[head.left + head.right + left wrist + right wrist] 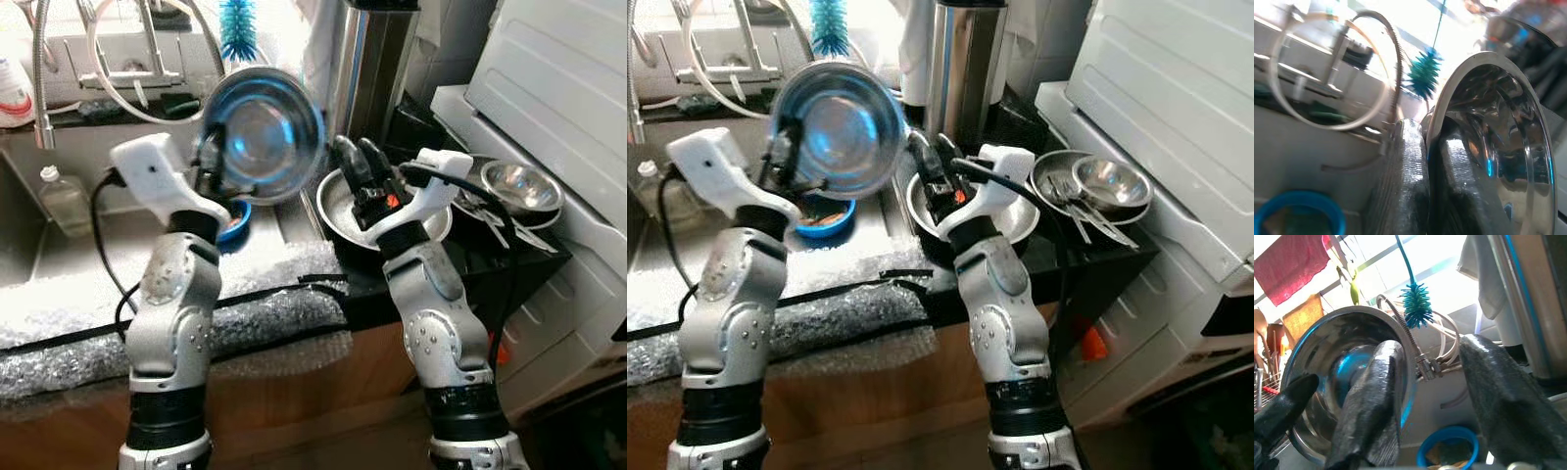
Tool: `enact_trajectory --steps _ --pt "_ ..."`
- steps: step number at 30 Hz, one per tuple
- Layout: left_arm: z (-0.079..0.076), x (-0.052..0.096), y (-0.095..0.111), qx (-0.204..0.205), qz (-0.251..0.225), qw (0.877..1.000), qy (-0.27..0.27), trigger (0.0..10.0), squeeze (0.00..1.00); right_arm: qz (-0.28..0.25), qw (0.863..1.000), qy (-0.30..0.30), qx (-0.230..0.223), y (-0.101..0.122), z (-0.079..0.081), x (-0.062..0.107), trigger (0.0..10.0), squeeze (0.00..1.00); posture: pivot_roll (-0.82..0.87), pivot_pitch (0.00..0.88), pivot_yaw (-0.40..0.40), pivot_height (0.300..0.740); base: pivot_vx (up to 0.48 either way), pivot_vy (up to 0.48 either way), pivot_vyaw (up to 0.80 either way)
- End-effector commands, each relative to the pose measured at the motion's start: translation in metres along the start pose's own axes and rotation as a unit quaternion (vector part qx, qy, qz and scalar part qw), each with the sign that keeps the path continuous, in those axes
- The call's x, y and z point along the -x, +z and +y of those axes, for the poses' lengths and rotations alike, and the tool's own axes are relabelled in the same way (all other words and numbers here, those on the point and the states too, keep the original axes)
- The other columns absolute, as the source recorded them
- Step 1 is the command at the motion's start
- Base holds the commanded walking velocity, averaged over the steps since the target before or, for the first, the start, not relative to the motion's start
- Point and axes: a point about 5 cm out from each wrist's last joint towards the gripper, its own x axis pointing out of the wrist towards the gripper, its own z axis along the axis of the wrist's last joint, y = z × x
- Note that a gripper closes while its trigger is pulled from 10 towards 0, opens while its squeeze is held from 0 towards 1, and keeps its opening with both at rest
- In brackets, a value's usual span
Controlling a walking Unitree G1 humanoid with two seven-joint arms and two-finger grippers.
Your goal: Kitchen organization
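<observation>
- Bubble wrap lines the near counter edge, below the left arm.
- Left gripper clamps the steel bowl by its rim, on edge above the sink and blue bowl.
- Right gripper, fingers apart, waits beside it over a pan.
- Likely mid-transfer; next, set the bowl rightward with the stacked bowls, clearing the steel canister.
</observation>
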Motion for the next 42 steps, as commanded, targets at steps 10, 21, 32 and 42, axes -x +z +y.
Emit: enact_trajectory --steps 10,21,32,42 --pt "0.017 -0.015 0.023 -0.155 -0.068 0.984 0.059 0.0 0.00 -0.017 1.000 0.001 0.017 0.009 0.002 0.001 10.0 0.00 -0.04 0.000 -0.061 0.727 0.000 0.000 0.00" --pt "0.056 -0.020 0.011 -0.356 -0.037 0.933 0.051 10.0 0.00 -0.027 0.985 -0.045 0.165 0.023 -0.015 0.020 10.0 0.00 -0.06 0.005 -0.053 0.727 0.000 0.000 0.00" --pt "0.104 -0.011 -0.005 -0.392 0.035 0.915 0.088 10.0 0.00 0.004 0.962 -0.123 0.243 0.021 -0.039 0.067 10.0 0.00 -0.07 0.019 -0.049 0.727 0.000 0.000 0.00" --pt "0.112 -0.010 -0.029 -0.359 0.102 0.922 0.101 10.0 0.00 0.021 0.964 -0.122 0.237 0.013 -0.033 0.071 10.0 0.00 -0.07 0.021 -0.043 0.727 0.000 0.000 0.00"
